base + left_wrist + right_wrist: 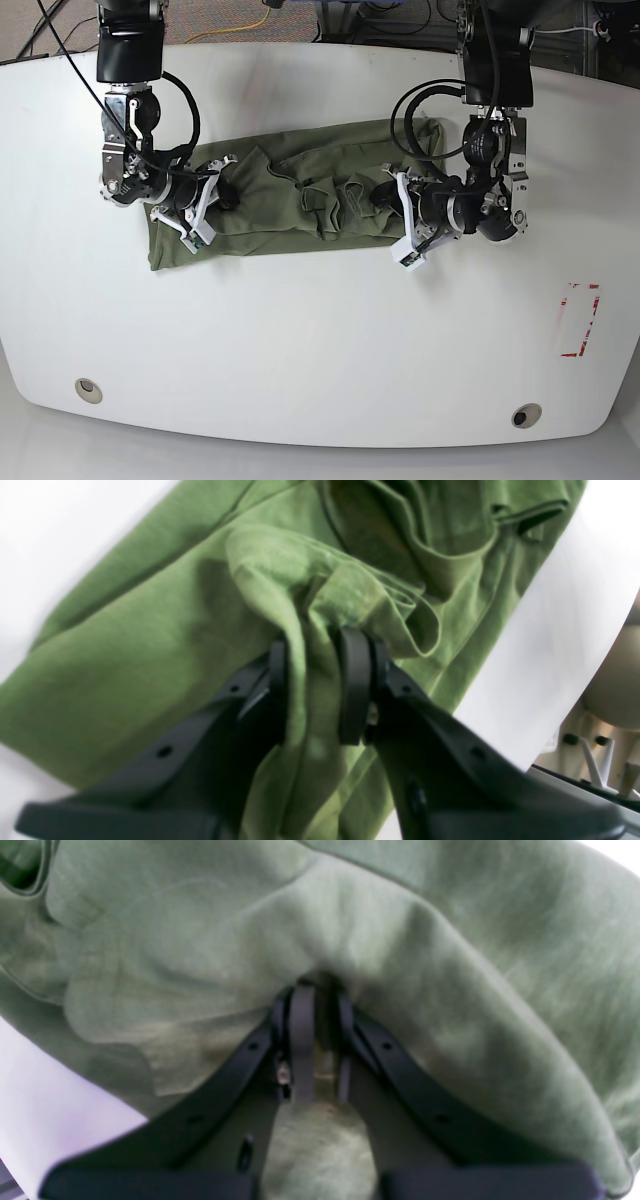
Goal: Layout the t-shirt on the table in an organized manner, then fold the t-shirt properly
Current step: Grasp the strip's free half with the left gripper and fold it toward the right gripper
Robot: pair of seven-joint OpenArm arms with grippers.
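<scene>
Floor and wires behind the white desk

Past the desk's far edge lies brown floor (215,18) with a yellow wire (240,27) and black wires (400,15). Light is bright and even.

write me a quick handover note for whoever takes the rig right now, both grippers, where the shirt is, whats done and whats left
Left gripper: shut on a bunched fold of the t-shirt, at the shirt's end farther from the red tape rectangle.
Right gripper: shut on a fold of cloth at the shirt's other end.
The shirt lies as a long rumpled band across the middle of the table, with creases heaped in its centre.
Done: both ends are gripped.
Left: spread it flat and tidy, then do the proper folds. It probably needs pulling taut first.
</scene>
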